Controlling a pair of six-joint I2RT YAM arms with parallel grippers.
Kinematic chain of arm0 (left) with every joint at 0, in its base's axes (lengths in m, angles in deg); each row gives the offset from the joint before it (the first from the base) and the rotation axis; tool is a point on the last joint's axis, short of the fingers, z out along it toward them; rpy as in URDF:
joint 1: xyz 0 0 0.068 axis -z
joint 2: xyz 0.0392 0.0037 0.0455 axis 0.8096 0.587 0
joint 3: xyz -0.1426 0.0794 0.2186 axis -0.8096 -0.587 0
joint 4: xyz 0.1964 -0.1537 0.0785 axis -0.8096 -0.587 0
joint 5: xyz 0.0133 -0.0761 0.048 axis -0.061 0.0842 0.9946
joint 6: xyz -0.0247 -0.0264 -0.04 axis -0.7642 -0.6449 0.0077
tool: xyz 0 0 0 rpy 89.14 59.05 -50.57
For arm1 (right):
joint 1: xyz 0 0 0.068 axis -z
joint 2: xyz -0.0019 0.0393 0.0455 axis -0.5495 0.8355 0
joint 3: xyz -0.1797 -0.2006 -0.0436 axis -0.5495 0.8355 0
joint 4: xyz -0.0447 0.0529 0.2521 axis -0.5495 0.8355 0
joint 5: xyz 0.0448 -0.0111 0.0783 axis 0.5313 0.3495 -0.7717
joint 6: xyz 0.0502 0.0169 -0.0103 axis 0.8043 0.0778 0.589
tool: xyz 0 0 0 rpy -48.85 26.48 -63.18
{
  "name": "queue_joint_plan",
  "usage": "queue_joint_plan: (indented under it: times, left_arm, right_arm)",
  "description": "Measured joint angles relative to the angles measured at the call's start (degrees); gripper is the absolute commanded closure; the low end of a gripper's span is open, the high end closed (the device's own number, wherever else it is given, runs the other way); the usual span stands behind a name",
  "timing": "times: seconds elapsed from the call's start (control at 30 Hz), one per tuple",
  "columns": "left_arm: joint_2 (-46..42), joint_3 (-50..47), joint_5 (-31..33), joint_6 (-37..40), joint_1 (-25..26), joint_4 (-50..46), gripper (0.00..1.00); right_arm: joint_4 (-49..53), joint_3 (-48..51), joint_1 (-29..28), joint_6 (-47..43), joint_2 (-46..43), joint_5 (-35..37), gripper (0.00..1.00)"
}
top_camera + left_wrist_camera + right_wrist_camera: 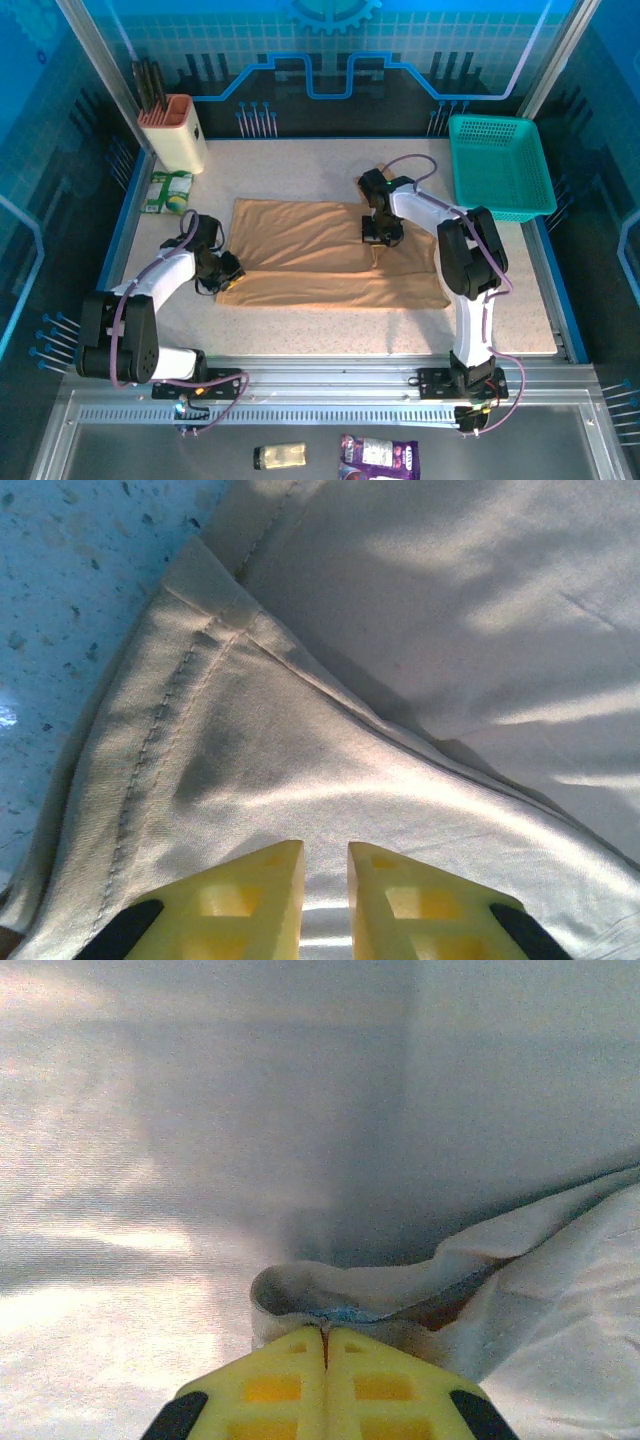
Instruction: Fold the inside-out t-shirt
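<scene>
Right fingers (265, 1385) pinching t-shirt (330, 262) fold, left fingers (250, 900) parted just above its hem

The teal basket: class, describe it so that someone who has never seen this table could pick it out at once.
Find the speckled table, then look to its far right corner. The teal basket sits there. It alone is bright teal with meshed walls; the t-shirt is flat tan cloth mid-table and the holder at far left is pink and white.

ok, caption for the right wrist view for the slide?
Right gripper shut on a bunched edge of the tan t-shirt.
</scene>
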Motion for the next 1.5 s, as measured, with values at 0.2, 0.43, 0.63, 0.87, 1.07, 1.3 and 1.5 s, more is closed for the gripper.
queue_joint_plan:
  times: [0.2,0.43,0.63,0.87,1.07,1.3,1.5]
  left_arm:
    - [0.0,0.0,0.0,0.0,0.0,-0.1,0.80]
    - [0.0,0.0,0.0,0.0,0.0,-0.2,0.80]
    - [0.0,0.0,0.0,0.1,0.0,-0.2,0.80]
    - [0.0,0.0,0.0,0.7,0.0,-0.4,0.80]
    - [0.1,-0.7,1.6,0.9,0.0,-0.6,0.80]
    - [0.1,-4.6,5.3,0.5,-0.1,-1.6,0.80]
    - [-0.9,-4.6,8.0,0.5,-1.6,-2.9,0.79]
  right_arm:
    - [0.8,-1.2,-0.7,0.0,0.0,0.0,0.93]
    - [0.8,-1.5,-0.7,0.0,0.0,0.0,0.87]
    - [-0.9,-1.5,-0.6,-0.1,0.0,-2.0,0.64]
    - [-4.4,-0.1,-0.1,-0.2,-2.6,-4.9,0.50]
    - [-6.1,5.5,3.6,-0.2,-10.8,-6.0,0.48]
    - [-6.4,12.7,10.0,-0.2,-17.6,-7.0,0.47]
    - [-6.3,13.3,12.3,-1.0,-20.3,-7.4,0.48]
